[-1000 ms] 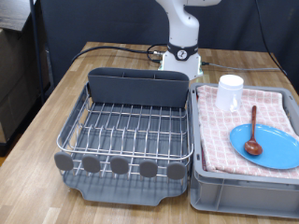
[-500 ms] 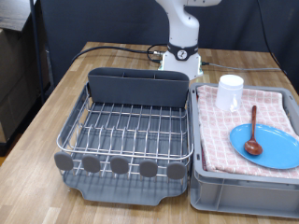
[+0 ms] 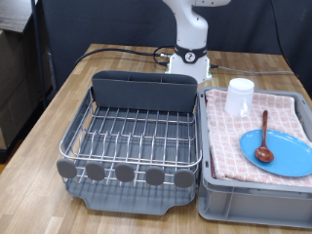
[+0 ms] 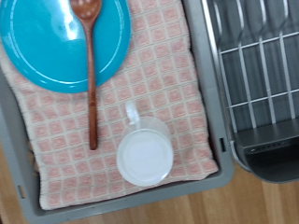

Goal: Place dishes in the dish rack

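Note:
A round light-blue plate (image 3: pixel 281 153) lies on the pink checked cloth in the grey crate (image 3: pixel 222 195) at the exterior view's right. A reddish-brown wooden spoon (image 3: pixel 264 139) lies across the plate. A small white cup (image 3: pixel 240 96) stands upside down on the cloth behind them. The dish rack (image 3: pixel 136 132), a silver wire grid in a dark grey tray with a tall trough, stands empty to the crate's left. The wrist view looks down on the plate (image 4: pixel 56 42), spoon (image 4: pixel 90 65), cup (image 4: pixel 145 154) and rack (image 4: pixel 257 65). The gripper does not show in any view.
The robot's white base (image 3: pixel 191 60) stands behind the rack on the wooden table (image 3: pixel 44 146). A black cable (image 3: pixel 117 54) runs along the table's far side. Round grey tabs (image 3: pixel 125 174) line the rack's front edge.

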Tool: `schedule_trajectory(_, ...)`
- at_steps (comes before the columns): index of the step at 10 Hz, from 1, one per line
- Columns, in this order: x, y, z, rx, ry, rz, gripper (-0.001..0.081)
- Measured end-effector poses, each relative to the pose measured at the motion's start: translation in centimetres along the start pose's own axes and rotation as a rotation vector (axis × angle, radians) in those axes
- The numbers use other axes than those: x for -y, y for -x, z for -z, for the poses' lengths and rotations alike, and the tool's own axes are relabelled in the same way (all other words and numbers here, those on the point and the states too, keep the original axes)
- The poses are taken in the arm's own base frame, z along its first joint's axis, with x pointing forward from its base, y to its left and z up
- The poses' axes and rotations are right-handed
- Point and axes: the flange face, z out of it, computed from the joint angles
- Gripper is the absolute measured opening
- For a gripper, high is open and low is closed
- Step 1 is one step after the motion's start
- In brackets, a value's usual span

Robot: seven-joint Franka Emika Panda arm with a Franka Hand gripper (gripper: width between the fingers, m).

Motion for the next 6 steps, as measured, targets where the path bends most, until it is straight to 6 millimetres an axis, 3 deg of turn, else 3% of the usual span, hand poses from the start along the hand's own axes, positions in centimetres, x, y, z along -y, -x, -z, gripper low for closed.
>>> schedule_trajectory(3, 1.1, 2.2, 0.7, -0.042, -0.007, 0.074, 0.0803)
schedule_trajectory(6, 2.6, 3.9, 0.1, -0.027, -0.066, 0.089, 0.0803)
